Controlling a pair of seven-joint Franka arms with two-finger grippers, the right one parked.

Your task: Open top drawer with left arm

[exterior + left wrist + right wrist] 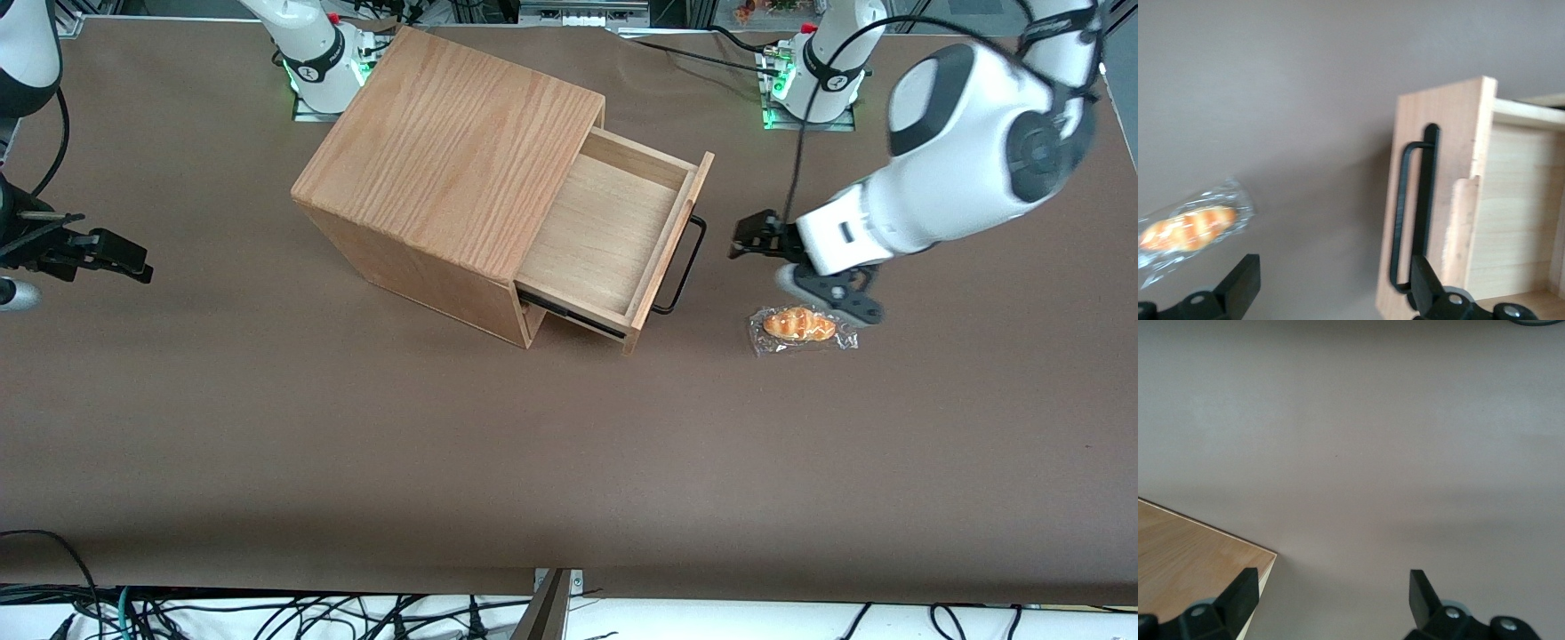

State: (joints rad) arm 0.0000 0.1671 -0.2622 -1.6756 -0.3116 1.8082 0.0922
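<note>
**Top drawer standing pulled out, gripper hanging clear of the handle**

The top drawer (613, 233) is sitting pulled well out of the wooden casing (449, 147), showing its pale plywood floor. Its black wire handle (683, 265) is projecting from the drawer front toward the working arm's end of the table (356, 462).

The left arm (960, 160) is reaching down from about two o'clock of the casing. Its gripper (756, 238) is hovering near the handle, at roughly three o'clock of the drawer front, apart from it and not touching. Its fingers (1239, 283) are standing spread wide, with nothing between them.

A wrapped bread roll (800, 325) is lying on the table just beside the gripper, nearer to the front camera, at about four o'clock of the drawer. In the wrist view the handle (1411, 213) and the roll (1191, 227) are appearing well apart, with bare table between them.
</note>
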